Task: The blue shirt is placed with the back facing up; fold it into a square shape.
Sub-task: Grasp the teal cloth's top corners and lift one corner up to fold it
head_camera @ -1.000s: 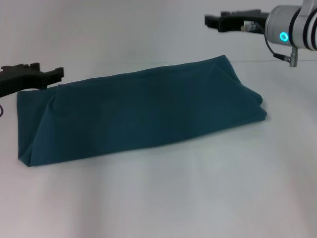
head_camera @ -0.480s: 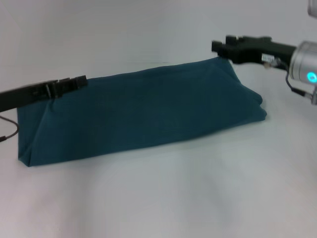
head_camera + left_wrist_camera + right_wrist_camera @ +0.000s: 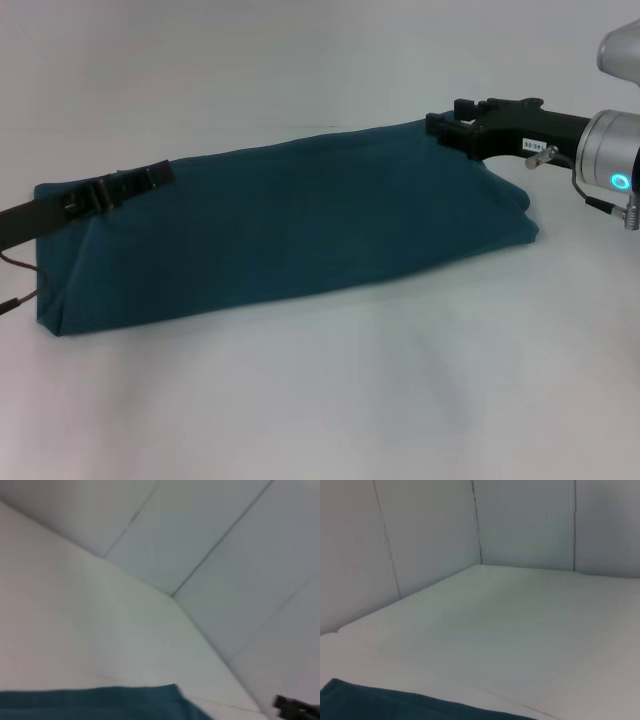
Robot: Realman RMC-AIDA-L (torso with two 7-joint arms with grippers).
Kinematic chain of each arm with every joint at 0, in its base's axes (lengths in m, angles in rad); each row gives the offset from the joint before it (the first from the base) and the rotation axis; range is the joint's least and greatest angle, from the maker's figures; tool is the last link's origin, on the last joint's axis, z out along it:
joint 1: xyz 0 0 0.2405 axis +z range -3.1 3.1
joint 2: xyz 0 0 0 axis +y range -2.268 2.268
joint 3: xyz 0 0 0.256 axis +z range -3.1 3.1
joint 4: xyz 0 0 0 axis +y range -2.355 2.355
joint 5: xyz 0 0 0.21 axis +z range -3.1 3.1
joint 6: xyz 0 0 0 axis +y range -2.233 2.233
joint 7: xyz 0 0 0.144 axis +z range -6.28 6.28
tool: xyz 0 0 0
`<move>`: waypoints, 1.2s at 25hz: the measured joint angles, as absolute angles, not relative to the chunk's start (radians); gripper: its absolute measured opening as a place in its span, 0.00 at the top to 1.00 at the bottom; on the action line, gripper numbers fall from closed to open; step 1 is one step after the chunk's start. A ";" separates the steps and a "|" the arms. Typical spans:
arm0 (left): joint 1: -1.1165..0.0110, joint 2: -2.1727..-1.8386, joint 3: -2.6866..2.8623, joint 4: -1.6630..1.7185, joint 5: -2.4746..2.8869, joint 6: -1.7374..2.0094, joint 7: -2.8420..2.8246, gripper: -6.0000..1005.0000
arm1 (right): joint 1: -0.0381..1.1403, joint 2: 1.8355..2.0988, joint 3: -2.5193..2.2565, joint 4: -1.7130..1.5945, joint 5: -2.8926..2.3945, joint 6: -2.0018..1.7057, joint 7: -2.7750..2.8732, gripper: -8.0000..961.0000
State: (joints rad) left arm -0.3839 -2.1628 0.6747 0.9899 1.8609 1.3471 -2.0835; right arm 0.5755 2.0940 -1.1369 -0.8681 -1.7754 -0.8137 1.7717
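The blue shirt is laid as a long folded band across the white bench, from 9 to 2 o'clock. The left gripper is held at its far-left edge, the right gripper at its far-right corner. The right gripper's fingers are partly open; whether the left gripper's fingers are open or closed cannot be told.

Your head view looks forward and down over the bench. Both wrist views skim low across it, sharing the blue shirt edge.
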 joint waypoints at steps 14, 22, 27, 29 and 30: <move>-0.341 -2.167 0.608 1.077 1.925 1.356 -2.014 0.53 | 0.658 2.099 -1.149 -0.715 -1.743 -0.695 1.616 0.50; -0.320 -2.168 0.595 1.132 2.092 1.339 -2.014 0.53 | 0.653 2.093 -1.138 -0.726 -1.654 -0.666 1.614 0.50; -0.306 -2.168 0.590 1.176 2.196 1.368 -2.054 0.53 | 0.689 2.090 -1.145 -0.720 -1.655 -0.580 1.612 0.50; -0.301 -2.168 0.586 1.182 2.225 1.365 -2.045 0.53 | 0.703 2.091 -1.147 -0.715 -1.656 -0.563 1.611 0.50; -0.301 -2.168 0.583 1.182 2.253 1.359 -2.029 0.53 | 0.711 2.091 -1.147 -0.713 -1.657 -0.559 1.610 0.50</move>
State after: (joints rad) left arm -0.3006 -2.1679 0.5832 1.1818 2.2526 1.3589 -2.0286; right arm 0.7113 2.0906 -1.1471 -0.7132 -1.6570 -0.5585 1.6104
